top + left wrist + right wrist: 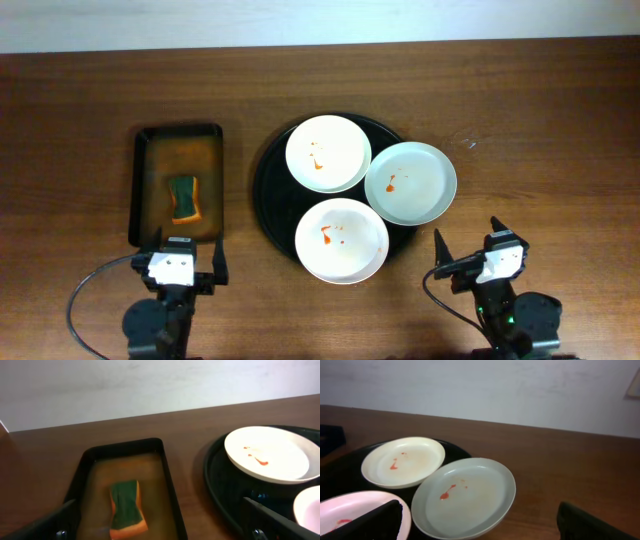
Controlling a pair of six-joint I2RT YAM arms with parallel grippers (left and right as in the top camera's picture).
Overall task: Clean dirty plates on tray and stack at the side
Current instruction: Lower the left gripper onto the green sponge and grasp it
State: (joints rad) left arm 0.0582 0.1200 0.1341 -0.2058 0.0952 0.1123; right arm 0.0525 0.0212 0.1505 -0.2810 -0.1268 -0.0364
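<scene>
Three white plates with orange-red smears lie on the round black tray: one at the back, one at the right overhanging the rim, one at the front. My left gripper is open and empty at the near end of the rectangular tray. My right gripper is open and empty, to the right of the front plate. In the right wrist view the right plate lies ahead between my fingers, the back plate beyond it. The left wrist view shows the back plate and my open fingers.
A small rectangular black tray with a brownish bottom holds a green and orange sponge, also in the left wrist view. Bare wooden table lies right of the round tray. A light wall is at the back.
</scene>
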